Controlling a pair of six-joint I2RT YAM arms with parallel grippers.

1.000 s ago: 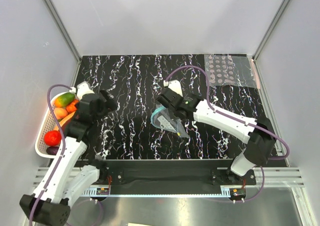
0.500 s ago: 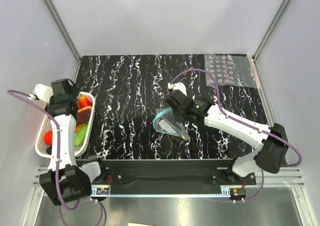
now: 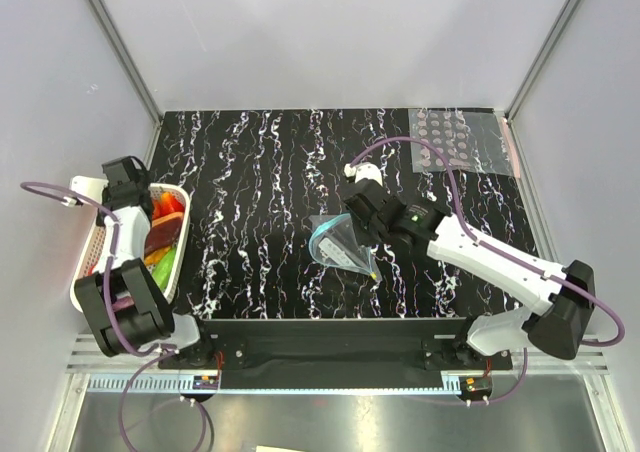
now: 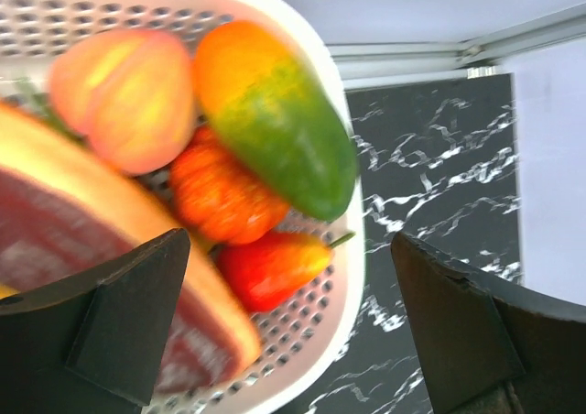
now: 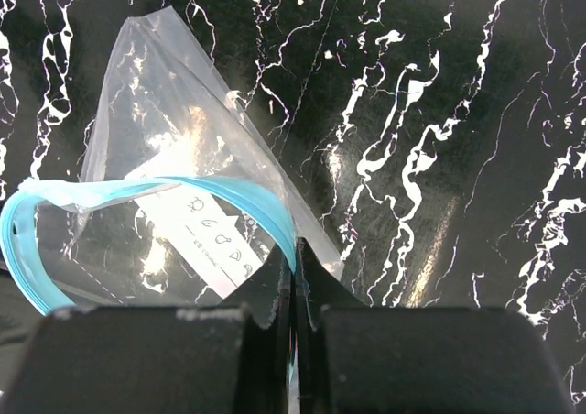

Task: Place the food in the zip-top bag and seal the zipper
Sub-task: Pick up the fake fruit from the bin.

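The food lies in a white basket (image 4: pixel 355 277): a peach-pink fruit (image 4: pixel 124 98), a green and orange fruit (image 4: pixel 275 130) and an orange fruit (image 4: pixel 224 194). My left gripper (image 4: pixel 288 332) is open and empty just above them, at the basket's far end (image 3: pixel 132 194). The clear zip-top bag (image 5: pixel 174 148) hangs from my right gripper above the black marbled table with its mouth gaping open. My right gripper (image 5: pixel 295 258) is shut on the light blue zipper (image 5: pixel 137 190) at the mouth's edge. The top view shows the bag (image 3: pixel 335 244) mid-table under the right gripper (image 3: pixel 358 228).
The basket (image 3: pixel 184 234) stands at the table's left edge and also holds a red pepper-like toy (image 4: pixel 270 267), a red-brown slice (image 4: pixel 73 249) and other toy food. A clear sheet with grey dots (image 3: pixel 462 140) lies at the back right corner.
My left arm has folded back and its open gripper has moved over the basket's far end. My right gripper has shifted a little to the right, still holding the bag.
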